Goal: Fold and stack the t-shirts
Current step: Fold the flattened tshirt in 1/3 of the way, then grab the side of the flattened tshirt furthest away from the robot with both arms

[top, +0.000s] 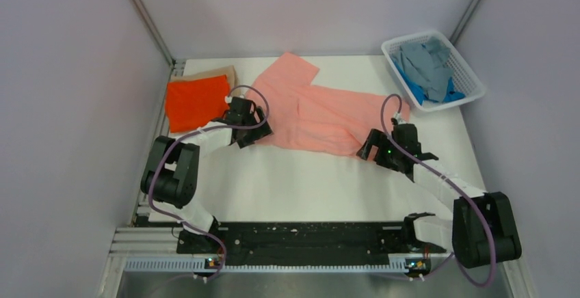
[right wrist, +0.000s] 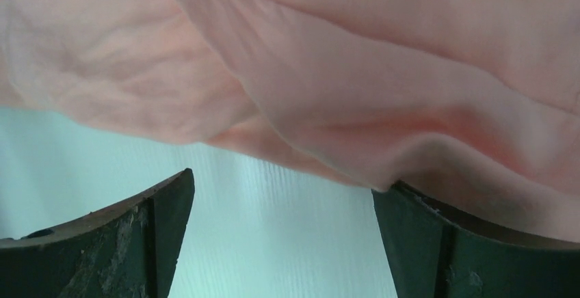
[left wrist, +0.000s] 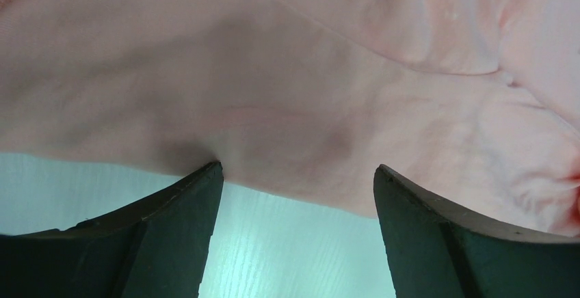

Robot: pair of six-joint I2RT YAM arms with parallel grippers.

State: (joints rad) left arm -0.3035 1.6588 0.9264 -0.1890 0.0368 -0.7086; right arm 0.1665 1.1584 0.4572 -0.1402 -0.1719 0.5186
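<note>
Top external view: salmon pink cloth t-shirt (top: 321, 110) lies on the white table (top: 308, 188), far of ctr. One sleeve points to the far edge and the body runs right twd the basket. It's mostly flat w/ a few creases.

Bright orange t-shirt (top: 197, 103) sits folded at the far left. It rests on a tan shirt (top: 222, 74), of which only the far edge shows.

White plastic mesh basket (top: 472, 79) stands in the far right corner, tilted relative to the table edge. It holds a crumpled grey shirt (top: 424, 65) on top of a blue shirt (top: 414, 89).

L gripper (top: 260, 134) sits low at the pink shirt's near left edge, just right of the orange one. Left wrist view: its dark fingers (left wrist: 171, 229) are spread wide w/ nothing held. The tips just meet the pink hem, which runs across btw them.

R gripper (top: 367, 149) is at the shirt's near right edge. Right wrist view: jaws are fully apart, no grip. The right-side finger (right wrist: 438, 243) touches a drooping fold of pink cloth at its tip. The other finger is clear of the cloth, over bare table.
</note>
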